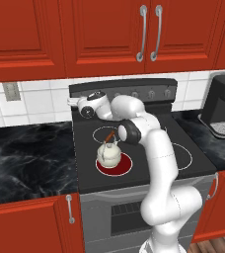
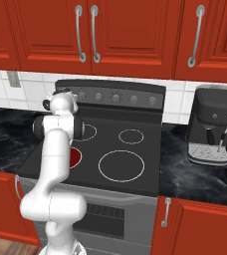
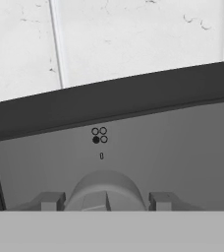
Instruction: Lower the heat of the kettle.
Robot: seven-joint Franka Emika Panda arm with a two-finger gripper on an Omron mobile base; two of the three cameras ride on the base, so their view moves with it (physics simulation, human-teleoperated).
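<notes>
While set on the glowing red burner [image 1: 125, 167] of the stove [image 1: 193, 173], kettle [image 1: 108, 154] well below and apart from gripper [image 3: 104, 201]. Jaws pinching grey knob [image 3: 104, 189] between fingertips [image 3: 49, 201] on control panel [image 3: 182, 147].

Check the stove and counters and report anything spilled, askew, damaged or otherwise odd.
Nothing stands out. The kettle sits upright on the glowing red burner at the front left of the stove. The hand is around the leftmost knob on the back panel. The coffee machine stands upright on the right counter.
</notes>
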